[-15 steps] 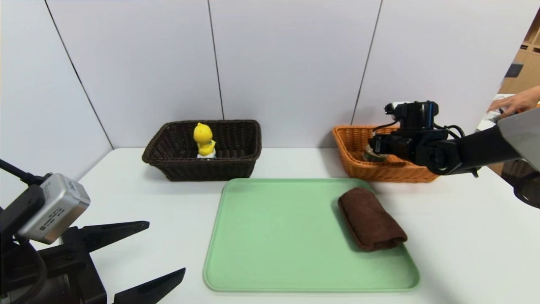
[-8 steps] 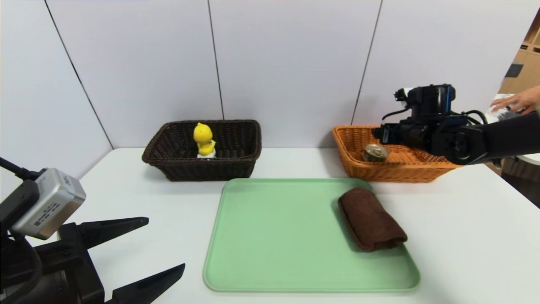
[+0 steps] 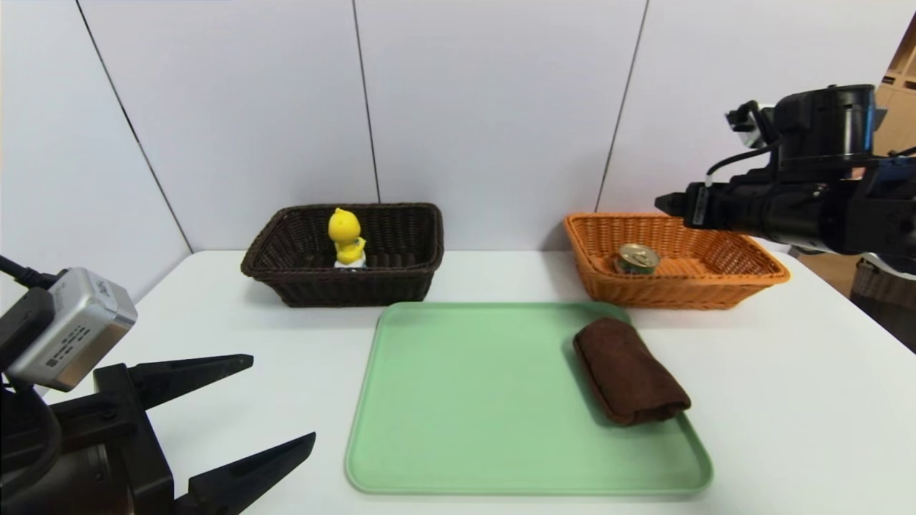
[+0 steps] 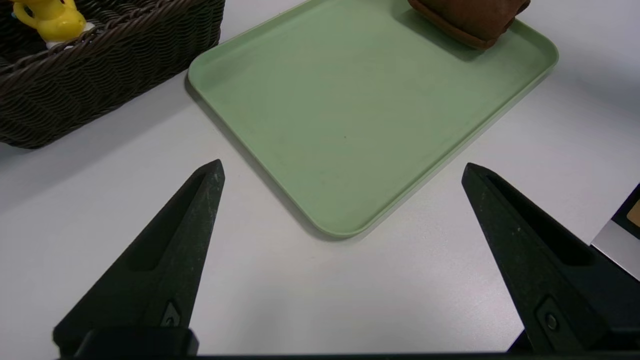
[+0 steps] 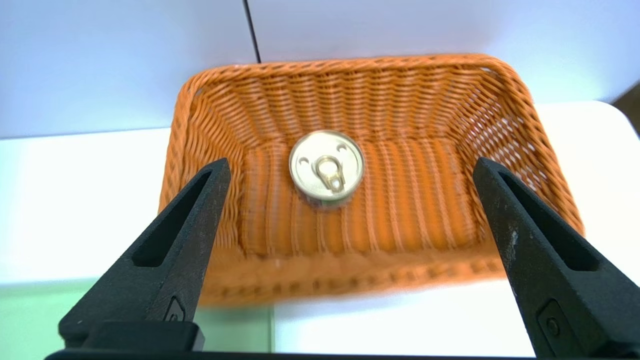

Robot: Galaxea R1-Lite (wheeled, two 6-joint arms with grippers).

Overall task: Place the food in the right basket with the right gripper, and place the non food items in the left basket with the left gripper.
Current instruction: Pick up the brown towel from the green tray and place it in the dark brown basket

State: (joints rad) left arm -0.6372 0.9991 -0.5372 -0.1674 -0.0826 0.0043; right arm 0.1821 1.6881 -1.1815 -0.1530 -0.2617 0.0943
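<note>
The small tin can (image 3: 637, 258) with its gold pull-tab lid (image 5: 327, 166) stands upright inside the orange-tan basket (image 3: 687, 293) (image 5: 350, 65). My right gripper (image 3: 665, 204) (image 5: 351, 162) hangs open and empty above that basket's right side, clear of the can. The yellow duck toy (image 3: 346, 236) (image 4: 50, 20) stands in the dark brown basket (image 3: 358, 286) (image 4: 75, 95). A rolled brown towel (image 3: 630, 372) (image 4: 470, 20) lies on the right side of the green tray (image 3: 465, 400) (image 4: 350, 115). My left gripper (image 3: 280, 400) (image 4: 342, 167) is open and empty, low at the table's front left, near the tray's corner.
The two baskets stand at the back of the white table (image 3: 787, 400), against grey wall panels. Bare tabletop lies between the tray and the left gripper and to the right of the tray.
My right gripper opened, left the can in the orange-tan basket, then rose and drew back to the right. The left arm shifted only slightly.
</note>
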